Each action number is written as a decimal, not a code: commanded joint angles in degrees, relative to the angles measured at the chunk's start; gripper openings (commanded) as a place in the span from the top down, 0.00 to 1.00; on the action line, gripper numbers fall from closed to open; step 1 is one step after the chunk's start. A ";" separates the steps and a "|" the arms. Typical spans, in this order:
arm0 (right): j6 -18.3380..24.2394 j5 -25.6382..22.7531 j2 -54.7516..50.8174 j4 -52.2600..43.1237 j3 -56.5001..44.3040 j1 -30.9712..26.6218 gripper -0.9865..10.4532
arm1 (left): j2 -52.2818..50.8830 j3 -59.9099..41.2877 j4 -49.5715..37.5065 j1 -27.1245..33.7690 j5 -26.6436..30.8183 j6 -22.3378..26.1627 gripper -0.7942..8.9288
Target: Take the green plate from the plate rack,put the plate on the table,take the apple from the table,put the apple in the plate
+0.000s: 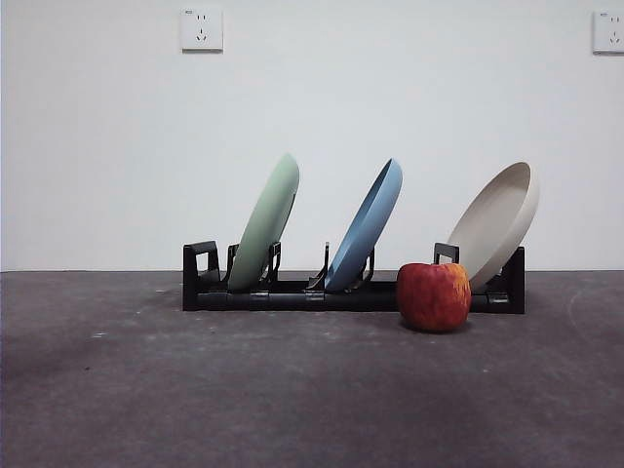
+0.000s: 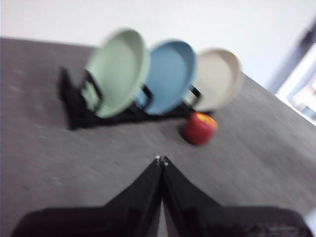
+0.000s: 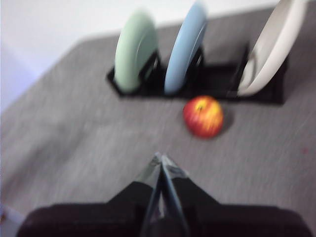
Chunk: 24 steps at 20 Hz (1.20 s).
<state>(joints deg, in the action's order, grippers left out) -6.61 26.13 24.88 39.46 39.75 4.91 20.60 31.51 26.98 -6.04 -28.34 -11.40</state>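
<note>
Green plate: I see the large, round, matte sage-green plate (image 1: 266, 224) standing on edge in the first slot of the long, low black plastic plate rack (image 1: 292, 292), leaning toward 1 o'clock in the front view, untouched.
Neighbours: a round blue plate (image 1: 367, 226) sits in the middle slot and a round beige plate (image 1: 497, 222) at the far end, both leaning the same way; the blue one is near but apart from the green.
Apple: the round red apple with yellow streaks (image 1: 434, 295) rests on the dark grey matte table (image 1: 292, 390), just in front of the rack, below the beige plate.
Left gripper: my left gripper (image 2: 161, 159) hangs well short of the rack with its black jaws pressed together, carrying nothing.
Right gripper: my right gripper (image 3: 161, 157) is likewise closed up and empty, with the apple at about 1 o'clock ahead of it.
Handling, plate: I judge it stiff, fairly light, with a smooth matte skin that could slip; I would pinch the raised rim at its top edge and lift straight out of the prongs.
Handling, apple: firm, rounded, liable to roll; I would close across its widest part.
Stage: nothing is lifted yet.
</note>
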 commanded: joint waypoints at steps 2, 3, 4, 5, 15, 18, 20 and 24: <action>9.70 4.28 5.22 9.66 5.86 0.13 0.92 | 3.87 3.74 4.13 0.13 -6.64 4.72 0.93; 10.82 5.22 6.32 11.72 6.93 0.15 0.92 | 4.57 4.42 5.05 0.13 -7.78 5.40 0.93; 12.17 6.23 7.61 14.36 8.15 0.15 0.92 | 5.38 5.14 6.21 0.13 -9.20 6.01 0.93; 13.18 7.13 8.44 16.28 8.92 0.15 0.92 | 5.88 5.55 6.97 0.13 -10.12 6.43 0.93; 17.66 8.37 11.13 24.00 10.47 0.20 0.92 | 6.93 6.95 14.86 0.04 -13.70 11.67 0.93; 17.59 8.31 11.13 23.93 10.47 0.20 0.90 | 6.93 6.95 14.69 0.04 -13.70 11.63 0.91; 17.57 8.31 11.13 23.89 10.47 0.20 0.79 | 6.93 6.95 14.71 0.04 -13.64 11.39 0.78; 16.00 8.22 11.13 23.37 10.47 0.20 0.40 | 6.97 6.97 14.71 0.04 -11.91 10.75 0.36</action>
<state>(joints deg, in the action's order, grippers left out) 10.04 34.48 36.03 63.29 50.04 4.93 27.64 38.33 41.98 -6.04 -40.64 -0.95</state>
